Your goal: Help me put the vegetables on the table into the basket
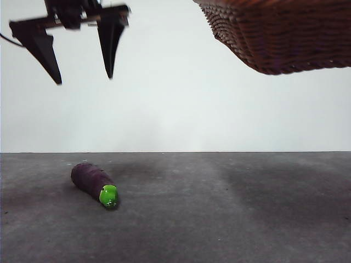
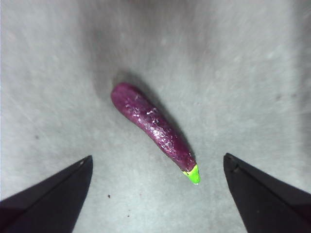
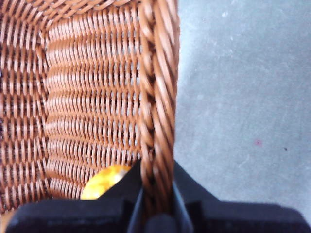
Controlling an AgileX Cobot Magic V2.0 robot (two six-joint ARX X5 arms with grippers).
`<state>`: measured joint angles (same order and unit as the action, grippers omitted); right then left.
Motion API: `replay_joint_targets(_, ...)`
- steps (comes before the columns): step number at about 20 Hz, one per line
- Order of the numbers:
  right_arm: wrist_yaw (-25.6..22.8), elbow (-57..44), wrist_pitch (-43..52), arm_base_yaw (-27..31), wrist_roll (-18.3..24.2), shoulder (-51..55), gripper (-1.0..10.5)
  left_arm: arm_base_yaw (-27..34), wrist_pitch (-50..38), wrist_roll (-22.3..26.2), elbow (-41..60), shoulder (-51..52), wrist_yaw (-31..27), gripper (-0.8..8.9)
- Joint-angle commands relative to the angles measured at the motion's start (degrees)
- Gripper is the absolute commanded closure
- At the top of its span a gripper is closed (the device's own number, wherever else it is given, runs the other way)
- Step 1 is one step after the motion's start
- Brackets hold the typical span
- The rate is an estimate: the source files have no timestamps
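Observation:
A dark purple eggplant [image 1: 93, 183] with a green cap lies on the grey table [image 1: 219, 219], left of centre. My left gripper [image 1: 83, 79] hangs open high above it, and in the left wrist view the eggplant [image 2: 153, 128] lies between the spread jaws of the gripper [image 2: 158, 158], well below them. The brown wicker basket [image 1: 279, 38] is held up in the air at the top right, tilted. My right gripper [image 3: 156, 179] is shut on the basket's braided rim [image 3: 158, 97]. Part of a yellow corn cob [image 3: 104, 182] shows inside the basket, next to the jaw.
The plain white wall behind the table fills the background. Bare grey table [image 3: 243, 97] lies beneath the raised basket and around the eggplant.

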<state>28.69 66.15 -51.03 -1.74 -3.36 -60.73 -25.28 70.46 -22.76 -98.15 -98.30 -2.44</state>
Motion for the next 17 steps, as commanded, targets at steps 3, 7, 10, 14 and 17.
replay_joint_targets(3,0.31,0.46,0.90,0.00,0.70,0.26,9.6,-0.09,-0.26,-1.25,0.52,-6.38,-0.44,3.60)
replay_joint_targets(7,0.26,0.46,0.94,0.00,0.92,0.26,9.6,0.33,-6.05,-1.22,5.35,-8.15,-0.07,3.60)
replay_joint_targets(10,0.26,0.46,1.33,0.00,1.07,0.24,9.6,0.98,-10.01,-1.62,10.93,-8.15,1.44,3.60)
replay_joint_targets(14,0.26,0.46,1.25,0.00,1.62,0.24,9.6,1.49,-16.59,-3.04,18.60,-8.15,3.26,3.60)
replay_joint_targets(17,0.28,0.46,1.22,-0.02,1.95,0.24,9.6,1.49,-19.89,-4.22,20.13,-8.33,4.39,3.60)
